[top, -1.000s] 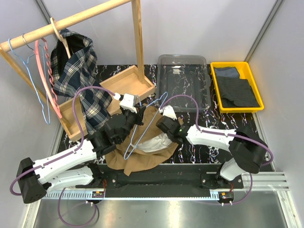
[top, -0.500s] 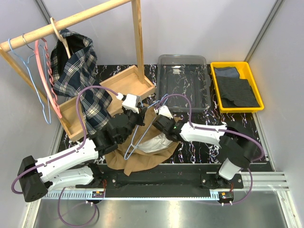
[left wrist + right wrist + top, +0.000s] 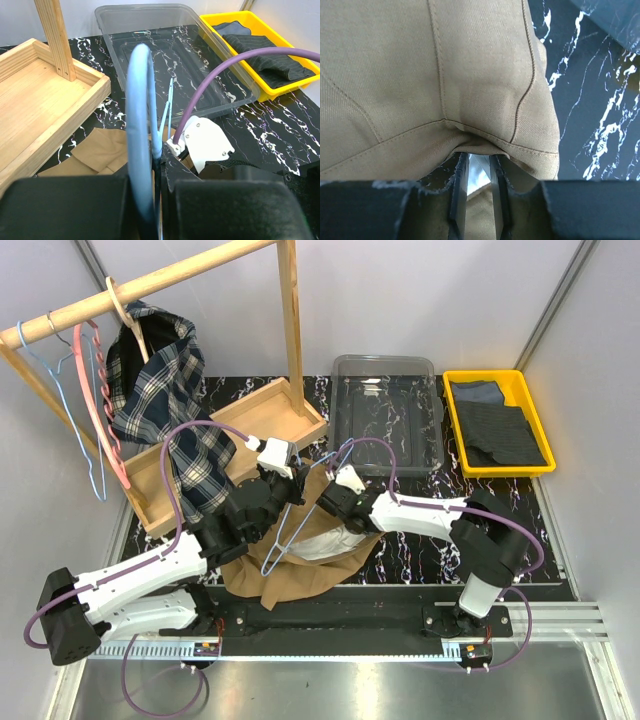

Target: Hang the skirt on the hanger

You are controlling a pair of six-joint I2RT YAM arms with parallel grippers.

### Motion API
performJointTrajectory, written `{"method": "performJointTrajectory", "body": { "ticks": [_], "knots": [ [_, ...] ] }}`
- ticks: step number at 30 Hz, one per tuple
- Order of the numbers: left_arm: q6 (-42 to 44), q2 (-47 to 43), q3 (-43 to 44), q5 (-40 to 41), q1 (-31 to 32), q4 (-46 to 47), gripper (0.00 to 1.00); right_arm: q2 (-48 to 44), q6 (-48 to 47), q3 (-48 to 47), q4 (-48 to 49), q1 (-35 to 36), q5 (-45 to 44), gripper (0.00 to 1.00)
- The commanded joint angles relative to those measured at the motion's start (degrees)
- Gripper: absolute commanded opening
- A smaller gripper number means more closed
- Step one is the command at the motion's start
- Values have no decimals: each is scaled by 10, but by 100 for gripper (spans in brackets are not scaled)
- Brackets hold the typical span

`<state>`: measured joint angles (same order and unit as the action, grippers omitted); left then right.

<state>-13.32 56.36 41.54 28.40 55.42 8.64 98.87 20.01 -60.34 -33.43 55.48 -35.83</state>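
Two grippers meet over the skirt [image 3: 292,582], which lies crumpled on the black marbled table [image 3: 420,552] directly under them, its whitish lining [image 3: 322,541] turned up between them. The left gripper [image 3: 284,493] is clamped tight on the hanger [image 3: 138,100], the blue wire running out ahead of its fingers and slanting over the cloth. The right gripper [image 3: 477,172] has its jaws set narrow at a stitched fold of the skirt, pale lining showing in the slit between them; whether cloth is actually pinched I cannot tell. The right arm's purple cable [image 3: 235,62] arches just ahead of the left gripper, close beside the hanger's far end. Beyond both grippers stands a clear plastic bin [image 3: 386,412], and farther to the right gripper's right a yellow tray [image 3: 452,410] holding dark folded cloth [image 3: 500,430]. To the left gripper's left the wooden rack's tray base [image 3: 282,418] sits near, a plaid shirt [image 3: 165,390] drooping into it. Compared with a second ago, the right gripper has pushed closer to the left one, its elbow folding in, while the left gripper has nudged the hanger slightly away from the bases.
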Motion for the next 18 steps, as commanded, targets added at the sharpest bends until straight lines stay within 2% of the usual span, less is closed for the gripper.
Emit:
{"method": "performJointTrajectory", "body": {
  "ticks": [1, 6, 13, 18],
  "knots": [
    [8, -6, 17, -1, 2, 20, 0, -32, 10, -12, -32, -5, -14, 29],
    [4, -6, 15, -3, 2, 21, 0, -34, -4, -12, -48, -4, -27, 29],
    [3, -5, 16, -5, 2, 21, 0, -49, -32, -7, -50, -4, 8, 28],
    [3, -5, 16, -6, 2, 19, 0, -20, -41, -16, -52, -4, 9, 27]
  ]
}}
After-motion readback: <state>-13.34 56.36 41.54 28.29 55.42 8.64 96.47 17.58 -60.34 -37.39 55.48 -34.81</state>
